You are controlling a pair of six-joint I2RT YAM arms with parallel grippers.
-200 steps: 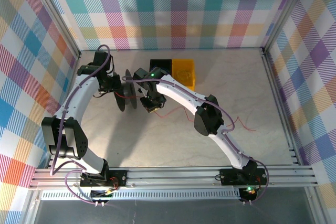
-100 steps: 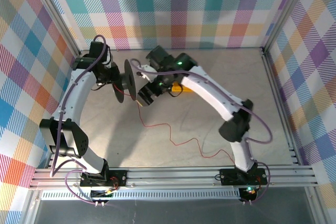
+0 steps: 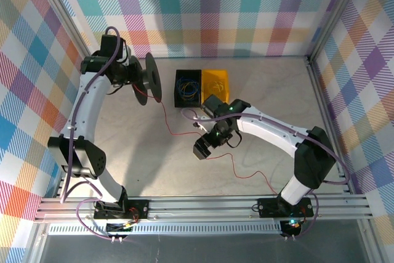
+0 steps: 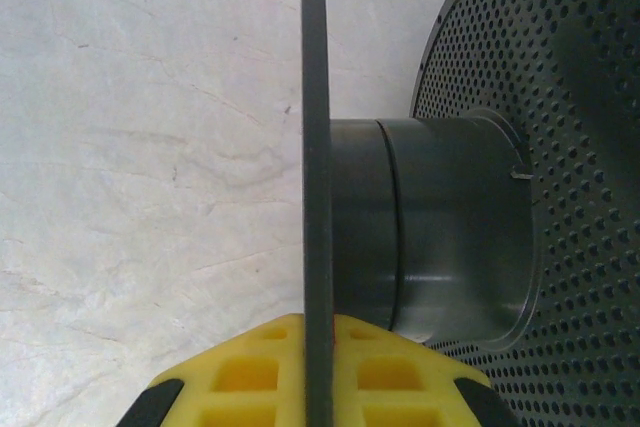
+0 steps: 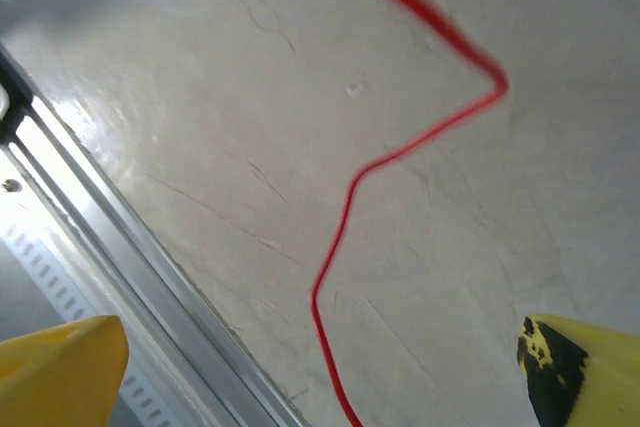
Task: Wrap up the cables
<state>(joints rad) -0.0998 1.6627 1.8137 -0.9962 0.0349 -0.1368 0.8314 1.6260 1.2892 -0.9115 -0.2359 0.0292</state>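
Cable (image 5: 333, 237) lies slack across the desk from spool (image 4: 450, 227), directly beneath open, empty right jaws; left jaws clamp the spool.

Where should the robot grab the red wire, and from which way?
Best on the loose stretch of red wire lying flat on the table. Come straight down from above with the right gripper, one open finger on each side. The wire is very thin and lies flat, so a pinch across it from the top probably works best.
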